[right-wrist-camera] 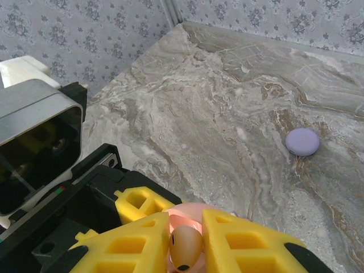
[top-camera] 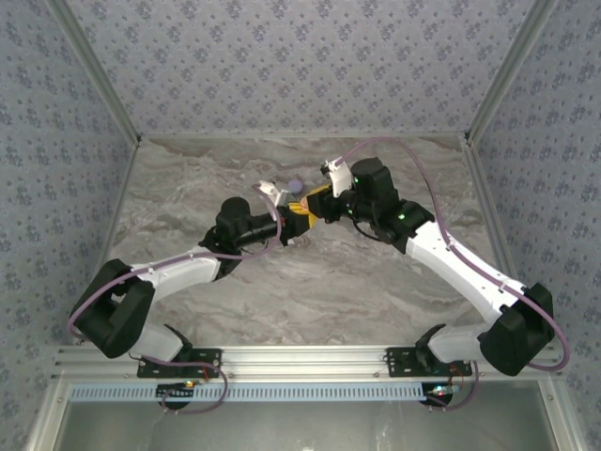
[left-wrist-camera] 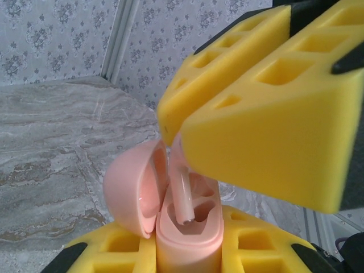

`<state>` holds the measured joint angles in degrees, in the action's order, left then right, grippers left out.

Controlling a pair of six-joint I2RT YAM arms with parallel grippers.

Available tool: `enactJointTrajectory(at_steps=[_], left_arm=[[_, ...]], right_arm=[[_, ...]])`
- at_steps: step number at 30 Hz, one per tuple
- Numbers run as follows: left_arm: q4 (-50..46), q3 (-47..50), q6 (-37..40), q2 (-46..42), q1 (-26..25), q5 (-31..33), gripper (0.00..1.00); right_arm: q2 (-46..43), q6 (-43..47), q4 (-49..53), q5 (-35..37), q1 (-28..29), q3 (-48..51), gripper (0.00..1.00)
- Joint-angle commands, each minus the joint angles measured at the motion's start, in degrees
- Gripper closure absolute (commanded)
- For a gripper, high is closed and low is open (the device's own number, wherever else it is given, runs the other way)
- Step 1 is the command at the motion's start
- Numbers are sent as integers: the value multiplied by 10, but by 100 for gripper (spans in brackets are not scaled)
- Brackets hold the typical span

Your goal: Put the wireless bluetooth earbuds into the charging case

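Left hand (left-wrist-camera: 187, 257) pinches one open pink charging case (left-wrist-camera: 181, 226), right hand (right-wrist-camera: 188, 238) pinches one earbud (right-wrist-camera: 186, 250); one purple disc (right-wrist-camera: 302, 141) lies apart.

No legible text, label or number — wallpaper pattern (top-camera: 282, 56) purely floral (no lettering).

Arms: two, left arm (top-camera: 178, 272) and right arm (top-camera: 451, 258).
Grippers: two, left gripper (top-camera: 299, 218) and right gripper (top-camera: 319, 200), tips together just 12 o'clock of the table's middle.
Yellow foam fingers (left-wrist-camera: 273, 131): four, two per gripper.
Charging case (left-wrist-camera: 187, 233): one, pink, with one hinged lid (left-wrist-camera: 133, 190).
Earbud (right-wrist-camera: 186, 247): one counted, pale.
Purple disc (right-wrist-camera: 302, 141): one, lying at 11 o'clock from the gripper tips in the top view.
Lilac cables (top-camera: 404, 143): two, one along each arm.
Marble table (top-camera: 376, 301): one.
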<state>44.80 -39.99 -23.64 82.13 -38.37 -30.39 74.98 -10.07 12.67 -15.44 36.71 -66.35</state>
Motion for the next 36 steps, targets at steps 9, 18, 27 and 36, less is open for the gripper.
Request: enactJointTrajectory(at_steps=[9, 18, 27, 36], left_arm=[[-20, -25, 13, -17, -3, 5, 100], [-60, -25, 54, -14, -4, 5, 100], [-76, -31, 59, -10, -4, 8, 100], [-92, -40, 65, 4, -4, -9, 100]], right_arm=[[-18, 15, 26, 16, 8, -6, 76], [-25, 25, 49, 26, 10, -15, 77], [-12, 21, 64, 45, 7, -15, 78], [-2, 17, 61, 37, 6, -11, 78]])
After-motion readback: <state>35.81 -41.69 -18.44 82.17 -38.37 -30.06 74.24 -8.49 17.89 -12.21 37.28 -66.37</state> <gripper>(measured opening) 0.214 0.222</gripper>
